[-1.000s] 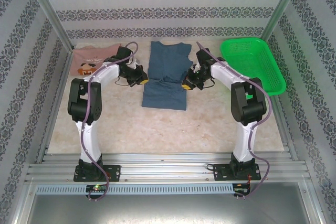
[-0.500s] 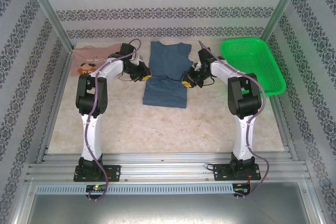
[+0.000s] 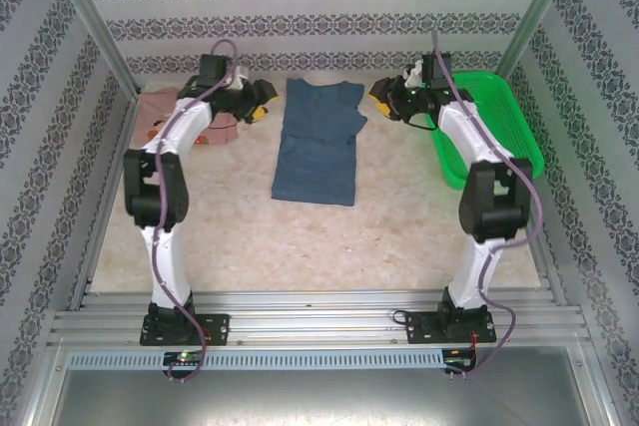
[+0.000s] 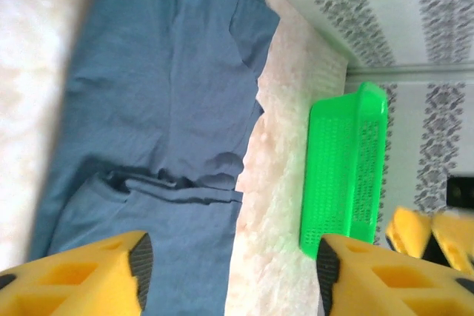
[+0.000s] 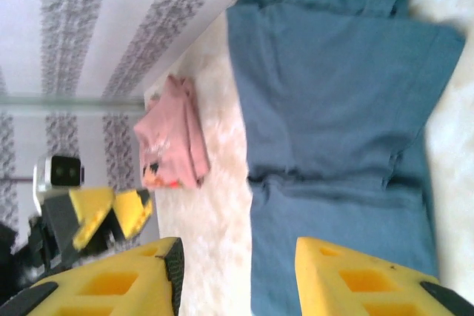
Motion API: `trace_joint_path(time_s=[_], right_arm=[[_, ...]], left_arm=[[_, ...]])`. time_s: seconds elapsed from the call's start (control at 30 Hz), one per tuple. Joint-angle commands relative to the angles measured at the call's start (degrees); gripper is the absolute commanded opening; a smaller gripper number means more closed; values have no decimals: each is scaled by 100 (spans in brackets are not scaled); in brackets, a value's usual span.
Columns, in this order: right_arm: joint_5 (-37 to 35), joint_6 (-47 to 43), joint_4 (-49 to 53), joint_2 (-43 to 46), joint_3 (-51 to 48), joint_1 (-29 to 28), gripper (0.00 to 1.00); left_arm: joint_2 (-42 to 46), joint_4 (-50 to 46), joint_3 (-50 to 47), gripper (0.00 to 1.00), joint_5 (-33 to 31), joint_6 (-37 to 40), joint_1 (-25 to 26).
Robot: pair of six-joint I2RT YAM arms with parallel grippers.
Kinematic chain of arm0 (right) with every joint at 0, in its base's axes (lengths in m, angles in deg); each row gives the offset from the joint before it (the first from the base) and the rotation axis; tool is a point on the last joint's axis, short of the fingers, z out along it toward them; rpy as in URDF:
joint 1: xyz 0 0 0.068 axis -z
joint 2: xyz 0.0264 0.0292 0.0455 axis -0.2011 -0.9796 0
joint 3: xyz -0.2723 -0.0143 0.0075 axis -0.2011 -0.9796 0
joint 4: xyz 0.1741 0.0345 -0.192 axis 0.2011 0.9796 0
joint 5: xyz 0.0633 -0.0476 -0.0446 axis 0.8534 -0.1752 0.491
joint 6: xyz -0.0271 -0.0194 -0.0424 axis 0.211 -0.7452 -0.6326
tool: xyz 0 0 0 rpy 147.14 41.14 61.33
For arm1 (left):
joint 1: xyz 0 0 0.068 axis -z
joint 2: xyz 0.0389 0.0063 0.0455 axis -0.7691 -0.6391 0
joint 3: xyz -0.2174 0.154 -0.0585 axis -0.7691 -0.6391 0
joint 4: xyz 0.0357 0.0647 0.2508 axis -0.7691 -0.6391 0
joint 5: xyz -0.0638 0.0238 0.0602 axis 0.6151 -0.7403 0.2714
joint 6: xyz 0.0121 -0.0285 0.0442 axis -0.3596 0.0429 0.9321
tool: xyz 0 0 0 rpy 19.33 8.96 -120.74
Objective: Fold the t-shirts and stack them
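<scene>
On the far half of the pale tabletop (image 3: 300,236), both pincers hung spread and empty, one at each side of the shirt.

The plain slate-blue short-sleeved cloth t-shirt (image 3: 318,142) lay flat mid-table, a rumpled folded edge running across it. The left gripper (image 4: 231,264) and right gripper (image 5: 237,268) held nothing. The dusty pink printed t-shirt (image 3: 160,107) sat folded in the far left corner, partly under the left arm. That loose edge looked likely to slip or spring open if a finger caught one layer. A low sweep of the left arm could drag the pink shirt, and the right arm, reaching over the green plastic mesh basket (image 3: 499,107), could nudge it.
</scene>
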Motion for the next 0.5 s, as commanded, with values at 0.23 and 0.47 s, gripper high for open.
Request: trace_joint_path(time_s=[0.23,0.47], right_arm=[[-313,456,-1147,1601,-3897,-1270,49],[-474,598,-1670,981,-4149,-1500,49]], left_arm=[[1802,593,-3897,67,433,389,219],[1366,965,-4259,66,443,224,578]])
